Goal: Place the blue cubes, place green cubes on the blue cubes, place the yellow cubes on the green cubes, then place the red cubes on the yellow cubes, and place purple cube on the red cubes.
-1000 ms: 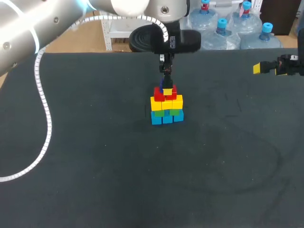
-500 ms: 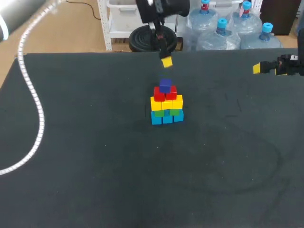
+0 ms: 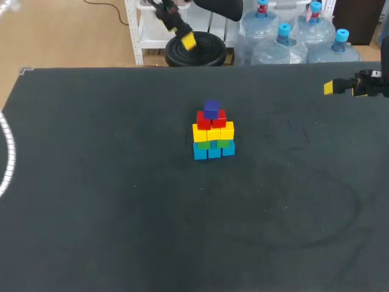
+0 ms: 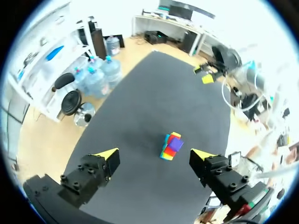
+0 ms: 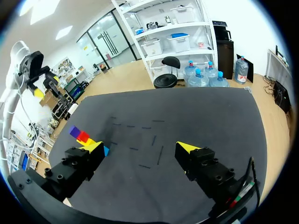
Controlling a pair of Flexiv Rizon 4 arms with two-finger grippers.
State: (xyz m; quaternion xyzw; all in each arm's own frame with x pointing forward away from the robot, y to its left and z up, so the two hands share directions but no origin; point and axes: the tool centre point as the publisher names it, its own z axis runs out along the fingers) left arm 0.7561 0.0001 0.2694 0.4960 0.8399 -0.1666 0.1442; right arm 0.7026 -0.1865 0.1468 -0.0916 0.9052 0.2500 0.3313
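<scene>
Looking done: purple cube [image 3: 211, 109] tops red cubes [image 3: 211, 120]; left gripper [image 4: 155, 154] and right gripper [image 5: 140, 146] both released, empty. Next, likely just parking.

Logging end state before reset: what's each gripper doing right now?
Left gripper: open, holding nothing.
Right gripper: open, holding nothing.

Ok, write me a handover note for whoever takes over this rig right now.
Left gripper: open, empty, high above the table, purple cube far ahead of it.
Right gripper: open, empty, by the table's right side, apart from the cubes.
Mid-table: blue cubes at the base, then green cubes, yellow cubes, red cubes, purple cube on top.
Done: all five layers. Left: nothing visible.
</scene>
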